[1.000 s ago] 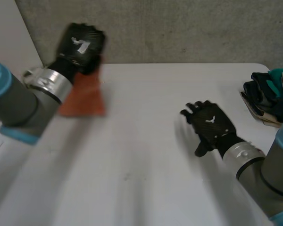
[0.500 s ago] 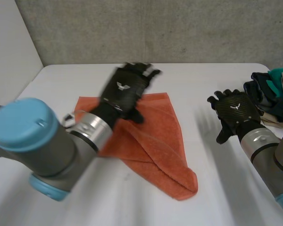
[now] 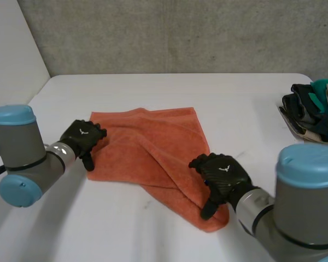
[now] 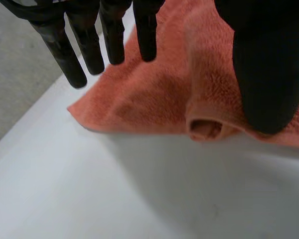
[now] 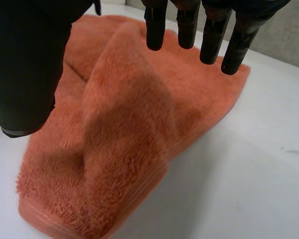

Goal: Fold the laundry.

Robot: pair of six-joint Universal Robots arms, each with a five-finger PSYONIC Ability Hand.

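Well, the white worktop (image 3: 153,234) shows some folding done. The orange towel (image 3: 147,144) lies rumpled on it, with a long raised ridge running slantwise down to its near corner and no edges matched up. I'd judge the job to be under way, but this towel needs flattening before any fold. The stack of dark and teal clothes (image 3: 309,112), well apart from the towel on the right arm's side, is already folded.

The right hand (image 3: 221,174) sits over the towel's near corner, where the ridge ends. Its fingers (image 5: 209,40) are straight and spread, with the thumb held apart from them, so nothing is gripped. The left hand (image 3: 83,139) is at the towel's opposite edge. Its fingers (image 4: 89,50) are likewise straight above the cloth and its thumb is just beside a small rolled bit of hem (image 4: 205,128).

The stack is cut off, so I cannot say how many pieces are in it. The right palm hides the cloth under it. Whether either thumb presses on the towel is hard to make out.
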